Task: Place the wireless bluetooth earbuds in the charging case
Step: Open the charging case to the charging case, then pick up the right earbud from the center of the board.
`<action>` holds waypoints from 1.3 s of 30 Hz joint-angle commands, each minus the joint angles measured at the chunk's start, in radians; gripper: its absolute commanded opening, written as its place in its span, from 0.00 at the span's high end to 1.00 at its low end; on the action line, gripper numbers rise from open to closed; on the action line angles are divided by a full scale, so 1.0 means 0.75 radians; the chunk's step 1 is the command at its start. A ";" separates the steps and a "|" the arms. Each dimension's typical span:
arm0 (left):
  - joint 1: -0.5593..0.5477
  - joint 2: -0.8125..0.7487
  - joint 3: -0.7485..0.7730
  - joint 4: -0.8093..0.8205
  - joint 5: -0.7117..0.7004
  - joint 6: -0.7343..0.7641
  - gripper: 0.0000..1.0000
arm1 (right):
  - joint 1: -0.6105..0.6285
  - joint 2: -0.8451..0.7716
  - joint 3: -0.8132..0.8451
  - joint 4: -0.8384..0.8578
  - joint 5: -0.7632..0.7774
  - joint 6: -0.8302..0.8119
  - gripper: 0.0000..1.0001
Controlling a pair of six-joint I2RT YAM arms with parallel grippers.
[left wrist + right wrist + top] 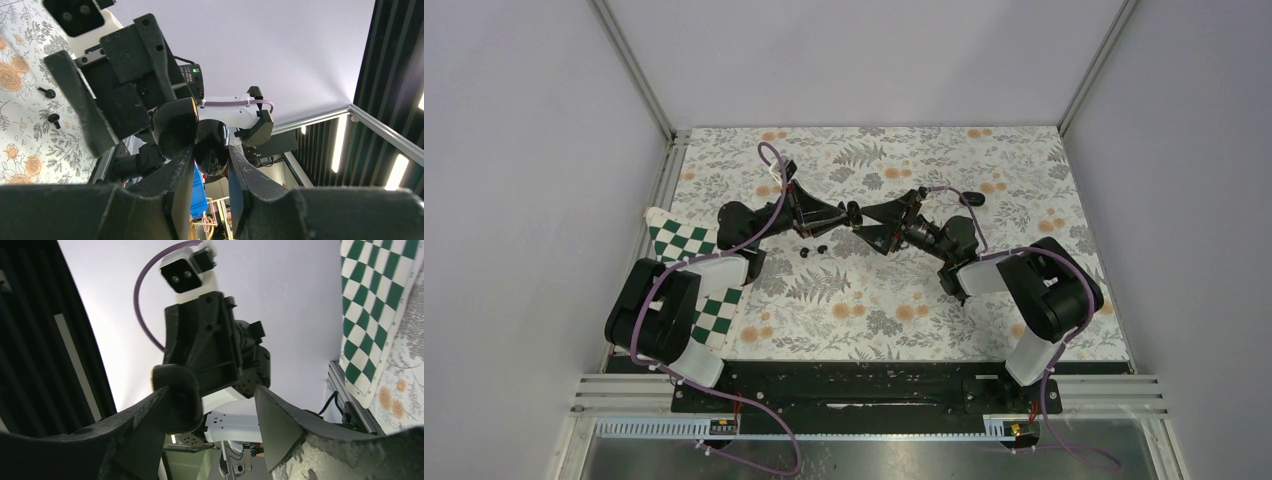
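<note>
a: where do the buds lie from the free claw?

b: both earbuds (49, 92) sit on the worktop (984, 330), a little left of its middle, close together but apart. from above they lie toward the near edge from the spot where your two claws meet tip to tip, just beside the left gripper (210, 150). your right gripper (211, 390) is released, jaws wide apart, grasping nothing.

a: and the case?

b: the charging case (211, 142) is up off the worktop, clenched between the left gripper's fingers. it is glossy black and rounded, and it looks hinged open. one half sits between the fingers, and the other swings out to the side, next to one right finger. i cannot tell whether they touch.

a: which arm is nearer?

b: the left, but it is busy holding the case. i judge the pick falls to your right gripper, which would go down and toward the near-left. the buds are tiny and black, each with a short stub. their long axis is too small to read from above.
</note>
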State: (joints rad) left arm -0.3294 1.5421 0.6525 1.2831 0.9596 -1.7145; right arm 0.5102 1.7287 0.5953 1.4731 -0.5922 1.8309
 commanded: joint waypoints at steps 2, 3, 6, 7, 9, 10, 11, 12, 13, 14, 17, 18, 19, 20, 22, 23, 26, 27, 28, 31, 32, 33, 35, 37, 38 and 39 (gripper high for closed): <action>-0.002 -0.058 -0.006 0.152 0.034 -0.008 1.00 | 0.005 -0.023 0.010 -0.158 -0.065 -0.124 0.25; 0.004 -0.061 -0.011 0.140 0.037 -0.001 1.00 | 0.002 -0.044 0.007 -0.194 -0.069 -0.146 0.22; 0.022 -0.081 -0.027 0.020 0.052 0.067 1.00 | -0.017 -0.135 -0.011 -0.355 -0.077 -0.255 0.06; 0.030 -0.096 -0.037 -0.063 0.056 0.104 1.00 | -0.027 -0.173 -0.018 -0.426 -0.077 -0.299 0.02; 0.045 -0.135 -0.062 -0.210 0.061 0.187 1.00 | -0.052 -0.262 -0.030 -0.584 -0.076 -0.412 0.00; 0.055 -0.163 -0.073 -0.301 0.063 0.243 1.00 | -0.062 -0.313 -0.029 -0.686 -0.073 -0.473 0.00; 0.068 -0.195 -0.081 -0.394 0.063 0.302 1.00 | -0.074 -0.366 -0.025 -0.787 -0.067 -0.535 0.00; 0.082 -0.232 -0.082 -0.515 0.064 0.373 1.00 | -0.083 -0.420 -0.015 -0.923 -0.059 -0.617 0.00; 0.096 -0.288 -0.072 -0.647 0.064 0.492 1.00 | -0.091 -0.476 0.001 -1.078 -0.039 -0.712 0.00; 0.115 -0.329 -0.054 -0.819 0.060 0.595 1.00 | -0.096 -0.531 0.028 -1.242 -0.005 -0.814 0.01; 0.161 -0.449 0.056 -1.362 0.013 0.935 1.00 | -0.098 -0.665 0.172 -1.941 0.210 -1.201 0.00; 0.172 -0.474 0.104 -1.535 -0.009 1.054 1.00 | -0.098 -0.696 0.216 -2.116 0.302 -1.303 0.00; 0.181 -0.486 0.157 -1.704 -0.027 1.155 1.00 | -0.097 -0.719 0.257 -2.260 0.401 -1.381 0.01; 0.189 -0.488 0.202 -1.832 -0.032 1.236 1.00 | -0.097 -0.740 0.289 -2.371 0.492 -1.451 0.01; 0.194 -0.474 0.254 -1.986 -0.020 1.343 1.00 | -0.097 -0.777 0.333 -2.537 0.662 -1.536 0.01; 0.194 -0.462 0.265 -2.032 -0.017 1.376 1.00 | -0.097 -0.791 0.344 -2.603 0.738 -1.565 0.01; 0.185 -0.446 0.235 -1.997 -0.004 1.357 1.00 | -0.097 -0.830 0.334 -2.734 0.919 -1.617 0.07; 0.174 -0.443 0.223 -1.975 -0.009 1.347 1.00 | -0.099 -0.845 0.322 -2.778 1.011 -1.610 0.14; 0.161 -0.442 0.218 -1.970 -0.020 1.344 1.00 | -0.103 -0.870 0.304 -2.820 1.079 -1.598 0.22; 0.099 -0.437 0.215 -1.935 -0.041 1.327 1.00 | -0.177 -0.951 0.221 -2.870 1.130 -1.574 0.44; 0.081 -0.438 0.211 -1.905 -0.038 1.306 1.00 | -0.215 -0.973 0.192 -2.873 1.107 -1.565 0.48; 0.069 -0.435 0.207 -1.869 -0.029 1.277 1.00 | -0.250 -0.990 0.167 -2.881 1.089 -1.560 0.51; 0.052 -0.424 0.216 -1.841 -0.023 1.262 1.00 | -0.294 -1.014 0.133 -2.902 1.084 -1.555 0.52; 0.048 -0.411 0.229 -1.836 -0.017 1.259 1.00 | -0.319 -1.024 0.113 -2.916 1.085 -1.548 0.52; 0.047 -0.406 0.229 -1.823 -0.013 1.250 1.00 | -0.326 -1.022 0.102 -2.917 1.082 -1.548 0.51; 0.046 -0.403 0.227 -1.798 -0.002 1.234 1.00 | -0.332 -1.015 0.095 -2.917 1.076 -1.546 0.50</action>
State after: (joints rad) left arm -0.2943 1.2240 0.8070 -0.1551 0.9428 -0.7612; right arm 0.2825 0.9749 0.6872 -0.6655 0.1753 0.6754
